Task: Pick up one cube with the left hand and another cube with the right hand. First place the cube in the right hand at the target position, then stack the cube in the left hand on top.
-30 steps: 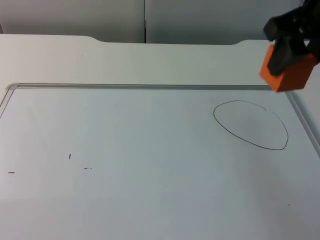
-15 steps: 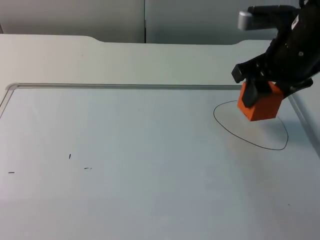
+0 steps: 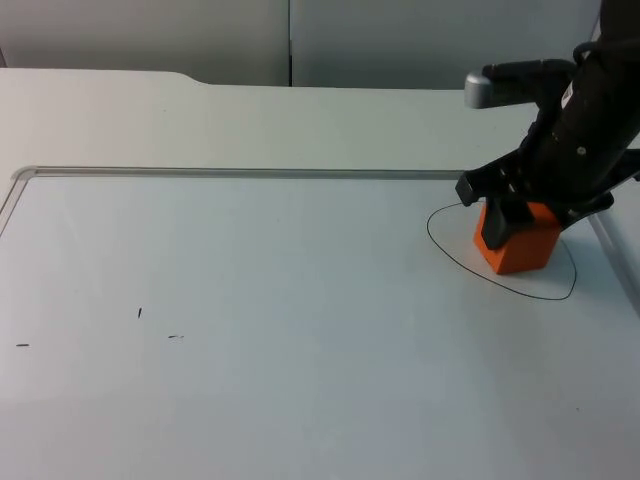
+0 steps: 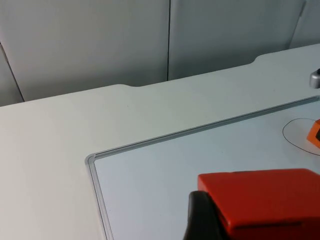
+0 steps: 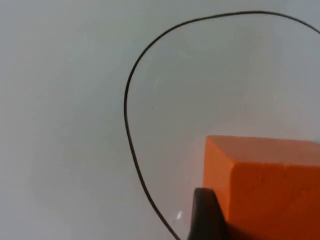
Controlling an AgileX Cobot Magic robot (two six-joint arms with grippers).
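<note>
Gripping an orange cube (image 3: 519, 241), the right end effector (image 3: 520, 213) stands over the hand-drawn black oval (image 3: 455, 258) on the white counter (image 3: 250, 330). The cube sits inside that oval, toward its far side, and seems to touch the surface, though contact cannot be confirmed. It is a plain, matte, solid-orange block with sharp edges and equal sides, so it has no long axis; it is turned so that one vertical edge faces forward, toward the counter's near edge. In the right wrist view the same orange cube (image 5: 265, 185) lies within the oval line (image 5: 131, 135), with a black fingertip (image 5: 205, 215) pressed against its side.

The left end effector (image 4: 220, 220) is closed on a red-orange cube (image 4: 265, 200), held above the counter, well away from the oval. This block looks smooth, with its flat top face level. From that wrist view the oval and the first cube (image 4: 315, 136) appear far off, inside the whiteboard's raised grey frame (image 4: 200, 131).
</note>
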